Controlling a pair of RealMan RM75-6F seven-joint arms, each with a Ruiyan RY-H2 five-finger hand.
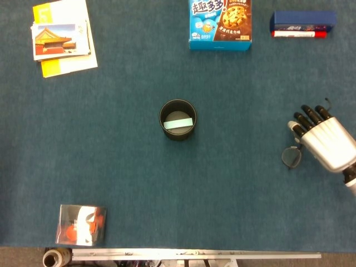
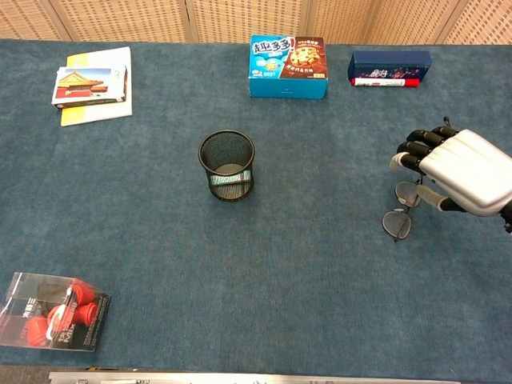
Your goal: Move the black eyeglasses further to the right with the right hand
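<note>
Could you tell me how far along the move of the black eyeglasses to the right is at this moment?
Done: the right hand has reached the black eyeglasses, which lie at the table's right side. In hand: its fingers curl over the frame; whether it grips is unclear. Left: carrying them further right and letting go.

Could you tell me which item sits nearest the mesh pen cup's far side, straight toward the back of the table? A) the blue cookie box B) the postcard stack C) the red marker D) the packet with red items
A: in the chest view the blue cookie box stands at the back edge, almost directly behind the mesh pen cup, with the other items off toward the corners.
</note>
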